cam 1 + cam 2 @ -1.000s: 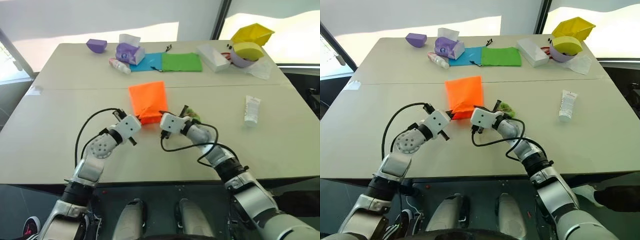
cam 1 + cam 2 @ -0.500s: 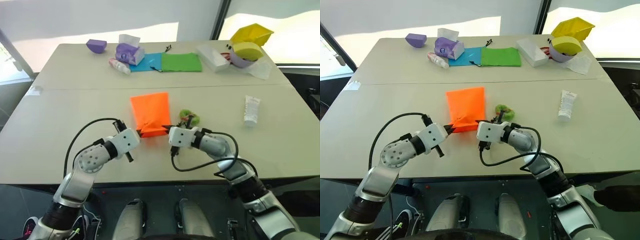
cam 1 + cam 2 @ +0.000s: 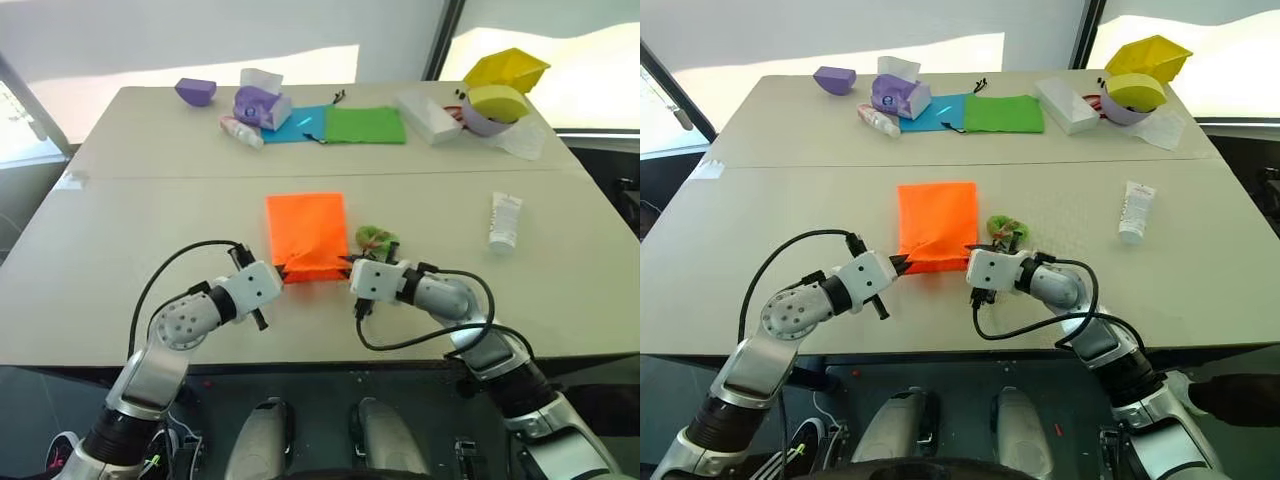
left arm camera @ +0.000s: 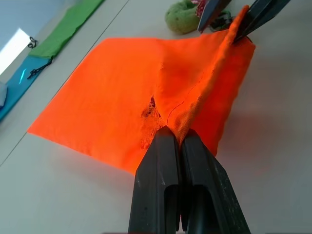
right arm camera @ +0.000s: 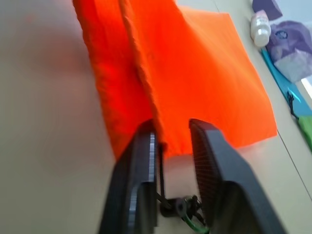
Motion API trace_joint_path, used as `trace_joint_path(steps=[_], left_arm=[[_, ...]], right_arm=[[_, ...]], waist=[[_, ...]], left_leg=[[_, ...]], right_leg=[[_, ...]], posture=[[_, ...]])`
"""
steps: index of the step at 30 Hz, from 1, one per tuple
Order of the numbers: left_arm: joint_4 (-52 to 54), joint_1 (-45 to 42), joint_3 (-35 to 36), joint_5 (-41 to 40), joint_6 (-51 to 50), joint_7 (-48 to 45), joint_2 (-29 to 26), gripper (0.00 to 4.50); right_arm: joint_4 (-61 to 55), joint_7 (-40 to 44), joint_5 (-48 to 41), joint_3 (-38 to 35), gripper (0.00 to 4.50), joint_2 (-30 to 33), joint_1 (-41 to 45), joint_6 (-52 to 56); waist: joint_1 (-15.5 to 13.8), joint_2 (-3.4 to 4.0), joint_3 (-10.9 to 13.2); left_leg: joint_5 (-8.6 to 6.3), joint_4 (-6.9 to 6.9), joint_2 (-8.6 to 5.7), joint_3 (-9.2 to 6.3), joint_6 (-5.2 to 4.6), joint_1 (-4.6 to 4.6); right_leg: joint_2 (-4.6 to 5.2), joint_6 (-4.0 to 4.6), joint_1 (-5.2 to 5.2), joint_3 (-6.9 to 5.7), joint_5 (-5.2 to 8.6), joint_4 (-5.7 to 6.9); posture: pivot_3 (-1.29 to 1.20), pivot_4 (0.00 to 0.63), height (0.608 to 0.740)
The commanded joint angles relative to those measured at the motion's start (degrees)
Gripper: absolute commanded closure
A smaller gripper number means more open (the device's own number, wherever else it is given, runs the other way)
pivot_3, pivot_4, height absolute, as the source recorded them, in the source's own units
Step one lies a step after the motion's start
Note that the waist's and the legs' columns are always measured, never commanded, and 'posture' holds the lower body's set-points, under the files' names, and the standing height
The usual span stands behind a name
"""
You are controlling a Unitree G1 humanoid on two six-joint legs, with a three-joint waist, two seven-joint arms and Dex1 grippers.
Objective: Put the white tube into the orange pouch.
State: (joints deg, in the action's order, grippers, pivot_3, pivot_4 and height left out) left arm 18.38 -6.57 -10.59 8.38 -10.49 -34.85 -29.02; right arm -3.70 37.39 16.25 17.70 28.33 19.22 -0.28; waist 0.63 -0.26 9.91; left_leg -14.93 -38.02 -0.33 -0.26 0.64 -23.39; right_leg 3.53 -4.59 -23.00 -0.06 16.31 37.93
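Orange pouch (image 3: 306,236) rim pinched tight in my left gripper (image 4: 174,141); right gripper (image 5: 173,141) parted beside it, mouth prepped for white tube (image 3: 504,221).

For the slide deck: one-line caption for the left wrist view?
Left gripper pinches the orange pouch at its mouth edge; right gripper at that edge's other end.

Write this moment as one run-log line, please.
left gripper: shut on orange pouch | right gripper: open at pouch edge | white tube: on table, untouched
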Motion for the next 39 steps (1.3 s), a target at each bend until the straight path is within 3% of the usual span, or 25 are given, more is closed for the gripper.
trace_joint_path(steps=[1,4,7,9,16,23,39], left_arm=[[-0.01,-0.73,0.23,0.26,1.32,1.11,0.36,4.5],[-0.43,-0.86,0.16,0.31,1.67,1.16,0.35,4.5],[-0.91,-0.83,0.18,0.19,2.18,1.2,0.41,4.5],[-1.49,-0.85,0.0,0.15,2.85,1.35,0.65,4.5],[-2.69,-1.03,-0.33,0.45,4.13,2.09,1.49,4.5],[-3.73,-1.62,-0.81,0.6,4.61,2.26,2.48,4.5],[-2.47,-0.42,-0.75,0.88,4.17,3.09,2.65,4.5]], right_arm=[[-3.99,3.17,-5.17,-2.75,1.58,1.01,0.37,0.39],[-10.3,8.47,-14.7,-6.18,0.04,1.67,-0.36,4.3],[-16.17,11.74,-24.6,-11.22,0.04,3.1,-0.19,13.11],[-16.94,9.45,-29.02,-15.91,0.04,2.75,-1.14,20.64],[-12.41,-15.44,-24.07,-29.78,0.04,-3.13,-2.37,34.94],[-8.46,-27.84,-18.07,-33.89,0.04,-0.91,1.23,43.95],[7.25,-31.92,-23.02,-40.66,0.04,-0.07,13.33,59.92]], waist=[[0.0,0.0,0.0],[-0.01,-0.01,0.02],[0.0,-0.03,0.04],[-0.02,-0.04,0.04],[-0.11,-0.03,0.04],[0.03,0.01,0.04],[0.08,0.02,0.04]], left_leg=[[0.0,0.0,0.0,0.0,0.0,0.0],[0.0,0.0,0.0,0.0,0.0,-0.01],[0.0,0.0,0.01,-0.01,0.0,-0.02],[0.0,0.0,0.02,-0.03,0.0,0.01],[-0.01,0.06,0.03,-0.02,0.01,-0.1],[0.0,0.41,0.03,0.03,0.0,-0.25],[0.07,0.45,0.02,0.14,-0.12,-0.19]], right_leg=[[0.0,-0.05,0.0,0.0,-0.03,0.0],[-0.01,-0.07,0.0,-0.01,-0.03,-0.01],[0.0,-0.08,0.0,0.0,-0.04,-0.01],[0.01,-0.07,0.05,-0.01,-0.04,-0.04],[0.13,0.23,0.05,0.0,0.03,-0.31],[0.11,0.01,-0.27,-0.01,-0.09,-0.37],[-0.01,-0.03,-0.19,-0.02,-0.11,-0.38]], posture=[[0.0,0.15,0.74],[0.0,0.15,0.74],[0.0,0.15,0.74],[0.0,0.15,0.74],[0.0,0.15,0.74],[0.0,0.15,0.74],[0.0,0.15,0.74]])
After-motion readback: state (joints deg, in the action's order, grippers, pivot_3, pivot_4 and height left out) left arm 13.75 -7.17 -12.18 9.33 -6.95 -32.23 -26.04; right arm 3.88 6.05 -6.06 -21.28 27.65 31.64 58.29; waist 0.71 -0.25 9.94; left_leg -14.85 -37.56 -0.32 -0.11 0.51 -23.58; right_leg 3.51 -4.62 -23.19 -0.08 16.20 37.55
